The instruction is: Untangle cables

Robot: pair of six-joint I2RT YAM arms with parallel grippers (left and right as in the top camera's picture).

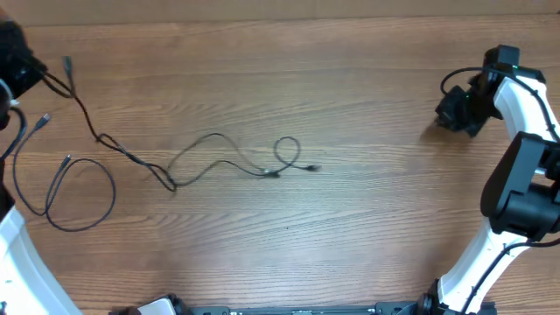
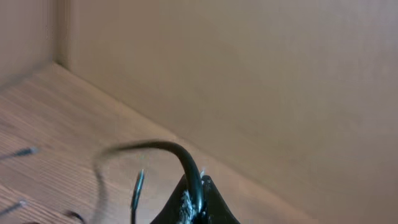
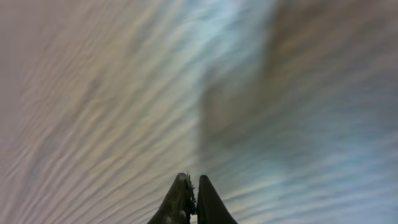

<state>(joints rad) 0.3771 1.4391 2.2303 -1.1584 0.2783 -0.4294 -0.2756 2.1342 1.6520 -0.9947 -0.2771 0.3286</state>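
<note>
Overhead view: thin black cables (image 1: 214, 138) lie on the left half of the wooden counter (image 1: 376, 210).

- One cord leaves the left claw (image 1: 19, 68) at the far left corner and crosses the counter to a tight kink or crossing near the middle. It then snakes right, makes a small closed loop over itself and ends in a plug tip.
- A second cord makes a wide open loop at the near left. Its two small plug ends point up and away from it.
- Whether the two cords touch near the left claw cannot be told.

Left wrist view: left claw (image 2: 199, 198) has its fingers pressed together, clamped on a cable (image 2: 186, 160). The cord arches up from the tips and drops toward the counter. Two silver-tipped ends lie on the wood at the left, out of focus. A plain tan wall panel (image 2: 261, 81) stands just behind.

Right wrist view: right claw (image 3: 193, 198) has its fingers together with only a hairline slit between them and nothing held. The wood grain beyond it is smeared.

Overhead again: right claw (image 1: 457, 112) sits at the far right, well apart from every cord. The white right arm (image 1: 516, 149) bends above that edge.
</note>
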